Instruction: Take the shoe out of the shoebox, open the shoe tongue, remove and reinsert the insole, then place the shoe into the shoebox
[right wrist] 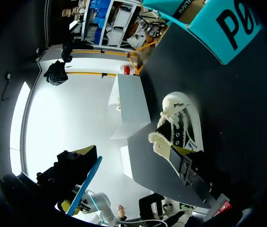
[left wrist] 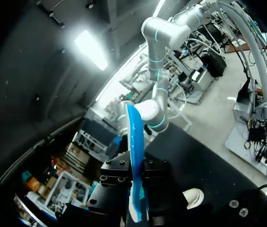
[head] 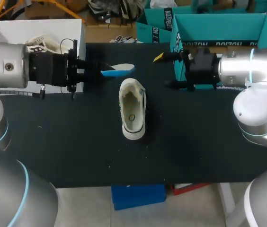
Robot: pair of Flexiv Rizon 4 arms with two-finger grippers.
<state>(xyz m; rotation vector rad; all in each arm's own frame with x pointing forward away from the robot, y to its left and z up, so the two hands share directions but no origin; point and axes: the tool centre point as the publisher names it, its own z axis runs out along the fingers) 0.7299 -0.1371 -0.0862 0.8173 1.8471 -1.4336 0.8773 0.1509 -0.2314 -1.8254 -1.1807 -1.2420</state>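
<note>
Between the fingers of the left gripper (head: pixel 100 71) sits the insole (head: pixel 120 69), pinched from both sides at one end. It is a thin, flat, tapering piece, pale on one face and bright blue on the other. Its long axis runs straight out along the fingers, and its free rounded tip points toward the right arm. It hangs in the air just past the far end of the shoe (head: pixel 132 111) without touching it.

The shoe rests on its sole on the matte black table (head: pixel 76 142), near the middle. Its long axis runs from the near edge to the far edge, crosswise to the insole. It is cream-white with a dark side panel and a thick pale sole, its mouth gapes wide and the footbed shows. I cannot tell for sure which end is the toe.

Right of the shoe's far end, the right gripper (head: pixel 164 71) hovers with its fingers spread and nothing between them.

Behind it stands an open teal shoebox (head: pixel 218 29) of smooth card. A white box (head: pixel 10 29) sits at the far left corner.
</note>
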